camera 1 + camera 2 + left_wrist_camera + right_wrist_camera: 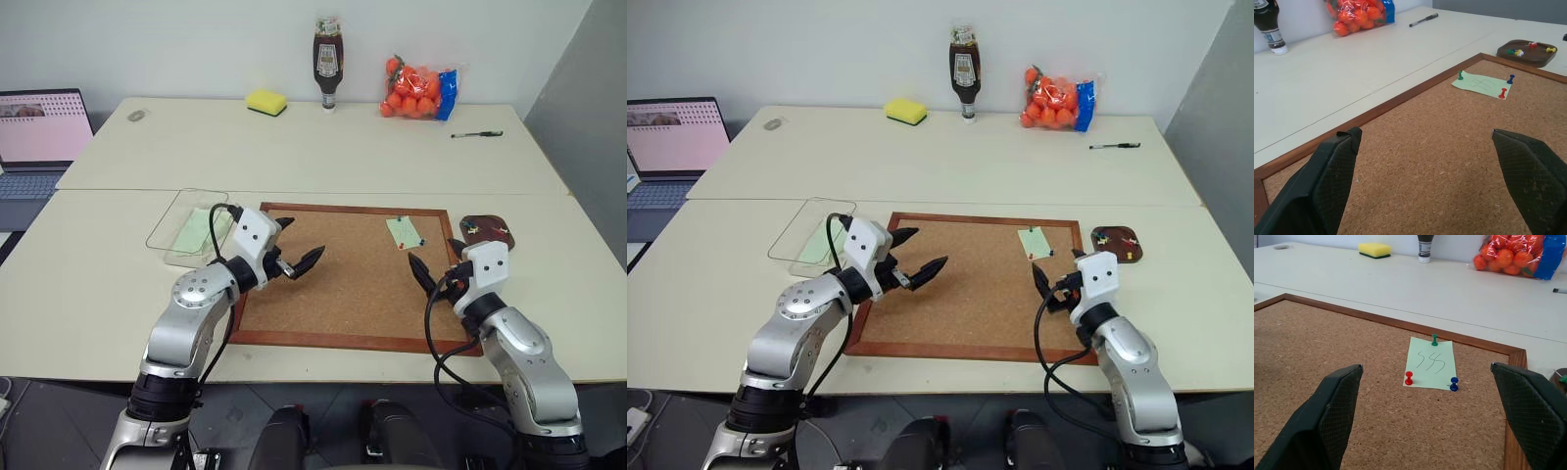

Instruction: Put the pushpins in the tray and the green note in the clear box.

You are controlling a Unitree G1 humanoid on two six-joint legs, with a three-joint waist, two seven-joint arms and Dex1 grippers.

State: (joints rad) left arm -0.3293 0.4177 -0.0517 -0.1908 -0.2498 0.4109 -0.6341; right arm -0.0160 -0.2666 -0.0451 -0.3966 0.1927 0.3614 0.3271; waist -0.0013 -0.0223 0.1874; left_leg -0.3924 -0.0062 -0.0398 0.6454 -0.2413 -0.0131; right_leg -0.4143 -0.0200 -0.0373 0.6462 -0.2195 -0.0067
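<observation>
Both grippers, left gripper (294, 251) and right gripper (1427, 418), stand spread wide and empty over grainy corkboard (343, 284); green note (1431, 363), square paper, is pinned by three plastic pushpins (1409, 378).

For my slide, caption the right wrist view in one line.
Open right gripper faces the green note, held to the corkboard by red, green and blue pushpins.

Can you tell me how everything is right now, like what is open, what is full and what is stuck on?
Pale green paper note: pinned flat to the wood-framed corkboard by three pushpins.
Dark brown tray: holds several pins.
Clear plastic box: lidless, a pale green sheet inside.
Laptop: open, screen lit.
Brown sauce bottle: standing on its cap.
Bag of oranges: full.
Left gripper: open, holding nothing.
Right gripper: open, holding nothing.
</observation>
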